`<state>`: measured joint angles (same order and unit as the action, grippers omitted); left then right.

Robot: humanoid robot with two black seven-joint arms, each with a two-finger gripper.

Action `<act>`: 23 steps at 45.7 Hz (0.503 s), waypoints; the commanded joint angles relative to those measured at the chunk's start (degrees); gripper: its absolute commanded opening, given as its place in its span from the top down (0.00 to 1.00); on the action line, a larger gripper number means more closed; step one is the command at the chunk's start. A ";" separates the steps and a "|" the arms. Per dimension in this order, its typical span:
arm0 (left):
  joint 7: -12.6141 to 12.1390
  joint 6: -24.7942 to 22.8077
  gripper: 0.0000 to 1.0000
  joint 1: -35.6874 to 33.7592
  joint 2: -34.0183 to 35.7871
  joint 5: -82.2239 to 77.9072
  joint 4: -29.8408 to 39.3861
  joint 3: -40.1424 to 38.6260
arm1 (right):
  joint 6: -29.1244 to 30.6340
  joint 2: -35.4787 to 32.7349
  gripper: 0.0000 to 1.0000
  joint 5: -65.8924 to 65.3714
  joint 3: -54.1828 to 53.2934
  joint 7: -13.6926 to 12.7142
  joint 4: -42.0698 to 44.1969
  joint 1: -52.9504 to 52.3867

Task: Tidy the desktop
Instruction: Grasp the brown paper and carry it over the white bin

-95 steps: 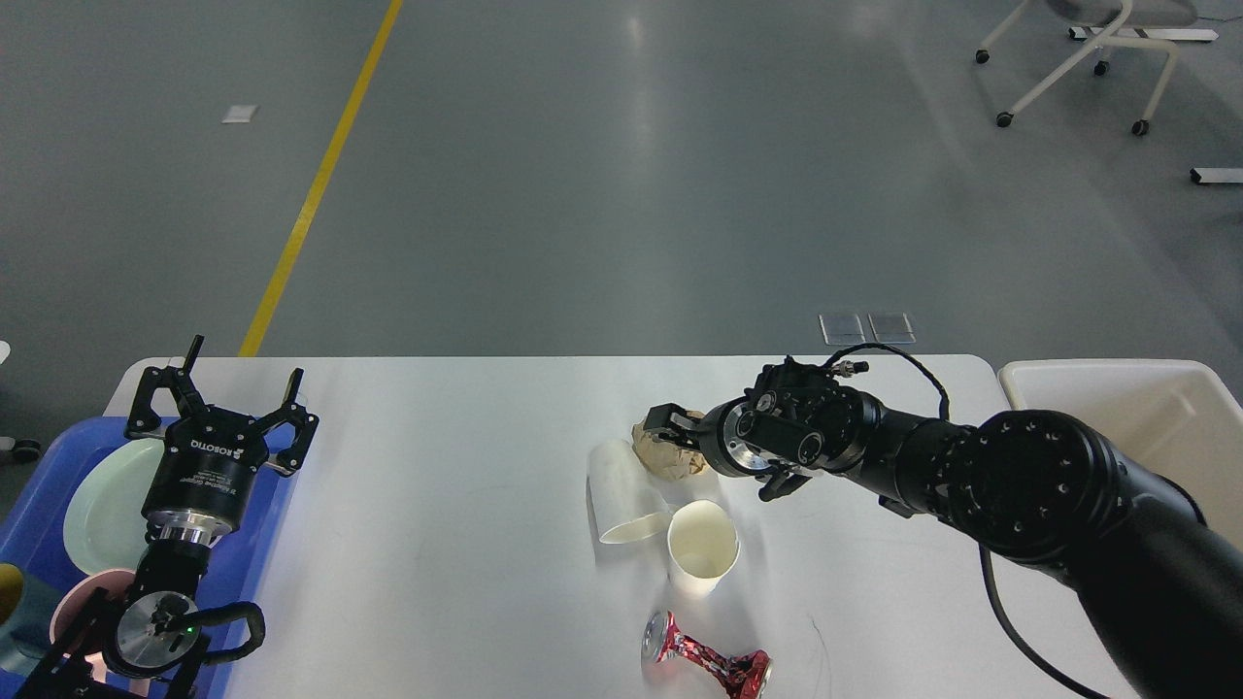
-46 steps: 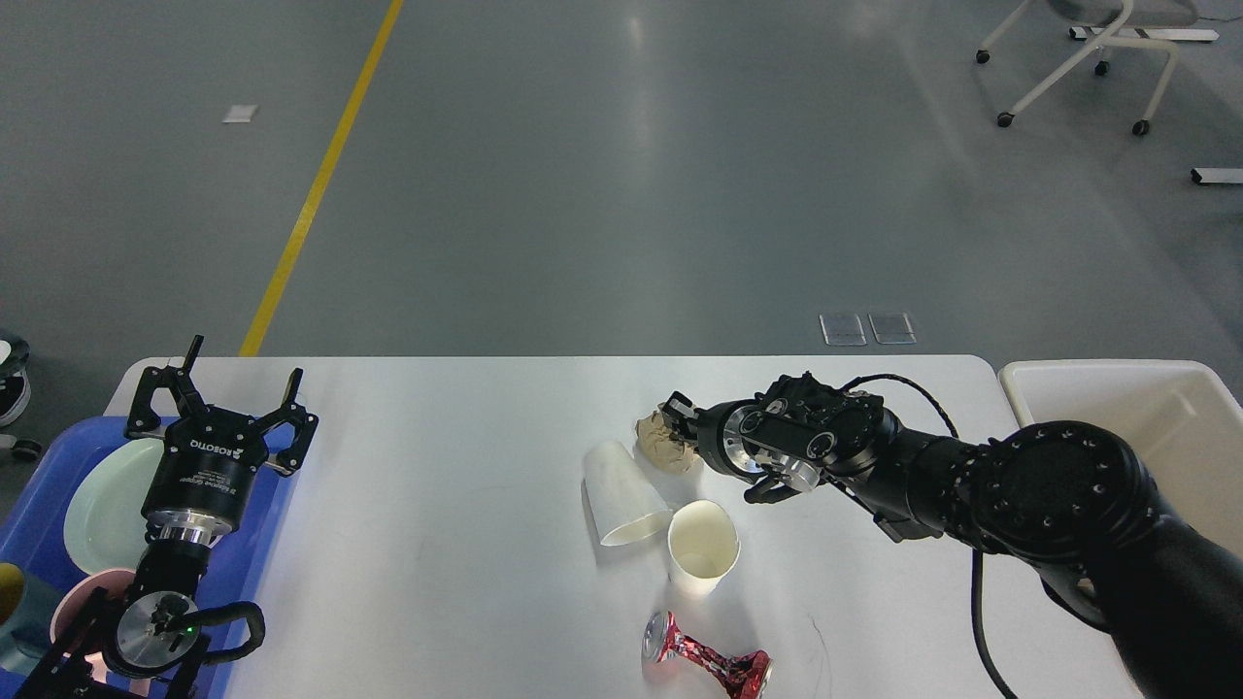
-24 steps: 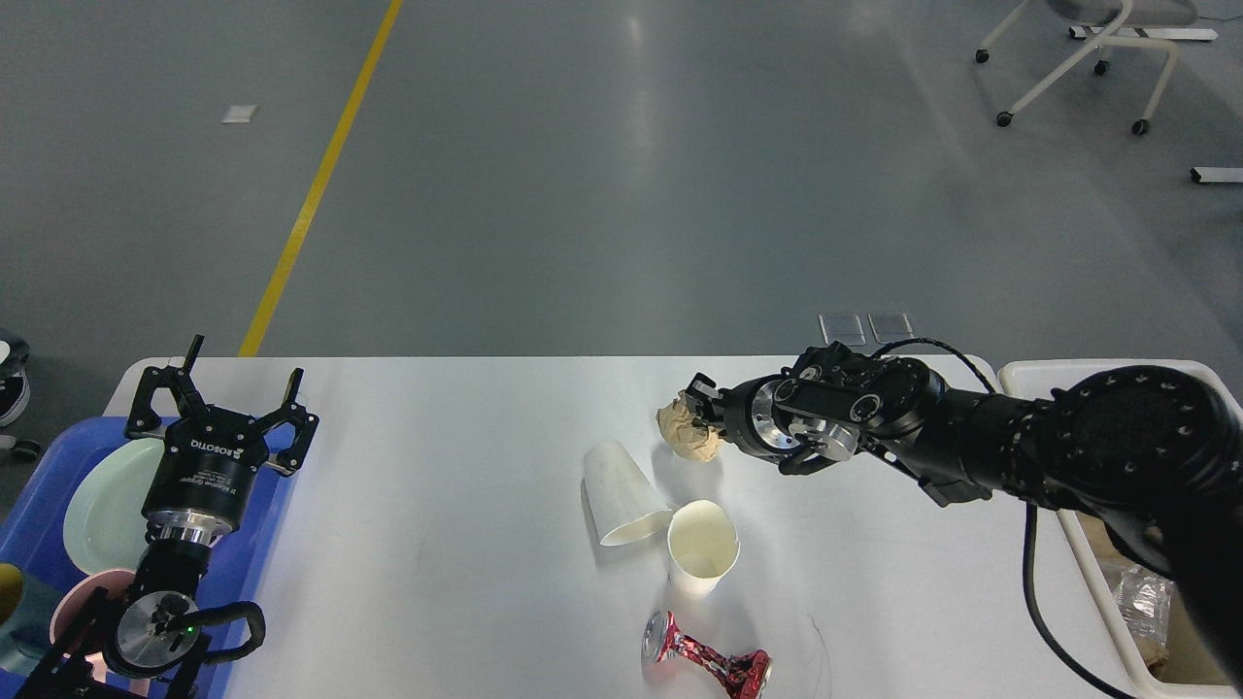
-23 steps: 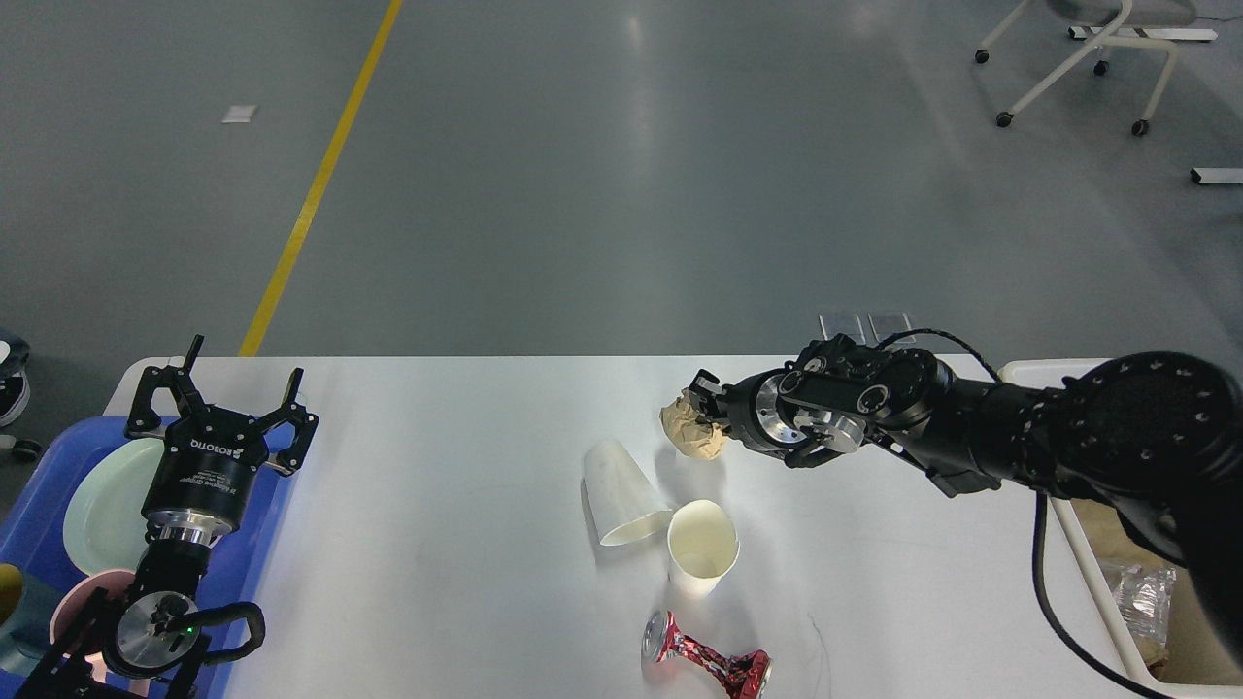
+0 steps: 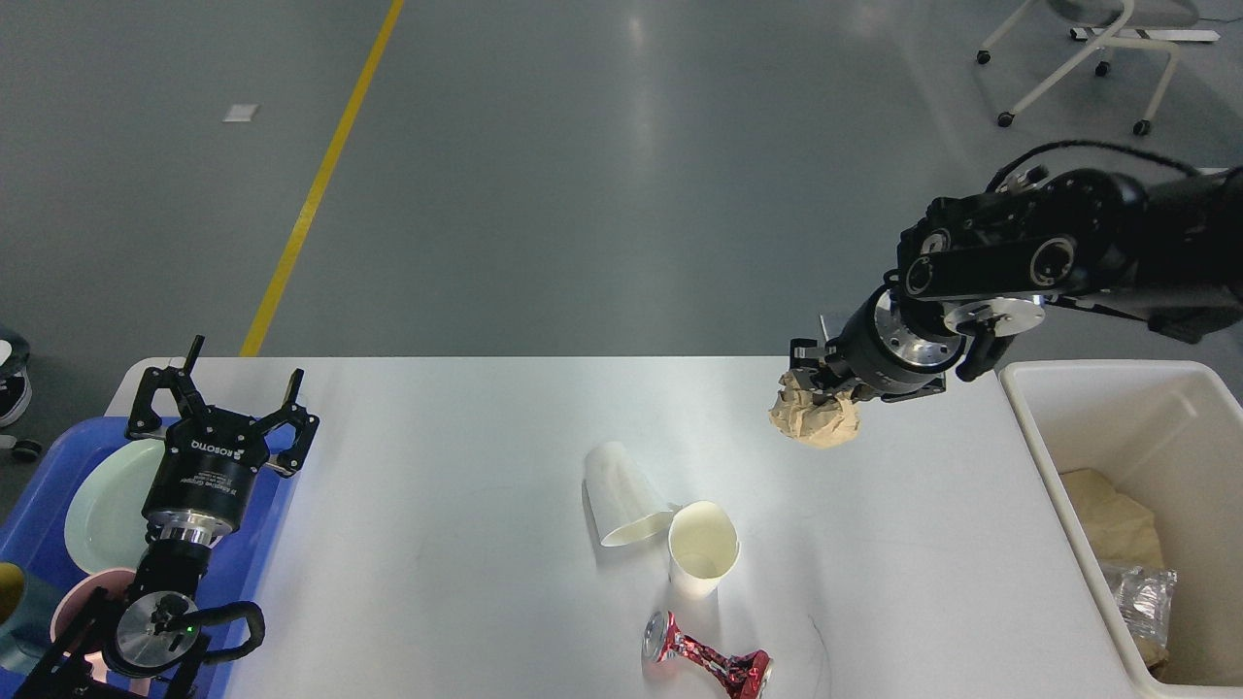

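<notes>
Right gripper (image 5: 821,383): its jaws are clamping a paper wad (image 5: 816,419), lifted above the surface (image 5: 466,456).
Left gripper (image 5: 221,403): its jaws are hanging apart over the tray (image 5: 39,505).
Advice: you are carrying; clear the bin (image 5: 1029,408) rim before releasing.

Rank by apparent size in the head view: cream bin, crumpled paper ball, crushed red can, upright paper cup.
1. Cream bin, by far.
2. Crushed red can, nearer the camera.
3. Upright paper cup and crumpled paper ball: look alike.
</notes>
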<state>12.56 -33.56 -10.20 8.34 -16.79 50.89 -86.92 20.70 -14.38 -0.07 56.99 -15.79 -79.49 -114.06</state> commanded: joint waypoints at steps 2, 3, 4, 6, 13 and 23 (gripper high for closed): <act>0.01 0.07 0.04 0.00 0.00 0.00 0.00 0.00 | 3.03 -0.82 1.00 -0.01 4.71 -0.21 -5.40 -6.87; 0.01 -0.02 0.04 0.00 0.00 0.00 0.00 0.09 | 3.03 -1.00 1.00 -0.10 5.15 -0.21 -6.11 -7.31; 0.01 -0.02 0.04 0.00 0.00 0.00 0.00 0.00 | 3.03 -1.17 1.00 -0.10 5.50 -0.21 -6.72 -7.67; 0.01 0.07 0.04 0.00 0.00 0.00 0.00 0.00 | 3.03 -1.79 1.00 -0.10 5.77 -0.21 -7.60 -8.02; 0.01 -0.02 0.04 0.00 0.00 0.00 0.00 0.00 | 2.76 -3.90 1.00 -0.01 6.56 -0.21 -7.78 -7.94; 0.09 -0.02 0.04 0.09 0.00 0.00 0.00 0.00 | 1.89 -11.89 1.00 -1.07 11.56 -0.12 -6.56 -6.01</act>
<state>12.59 -33.55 -10.19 8.35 -16.79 50.89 -86.92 22.88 -21.42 -0.28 66.13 -15.99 -86.99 -121.36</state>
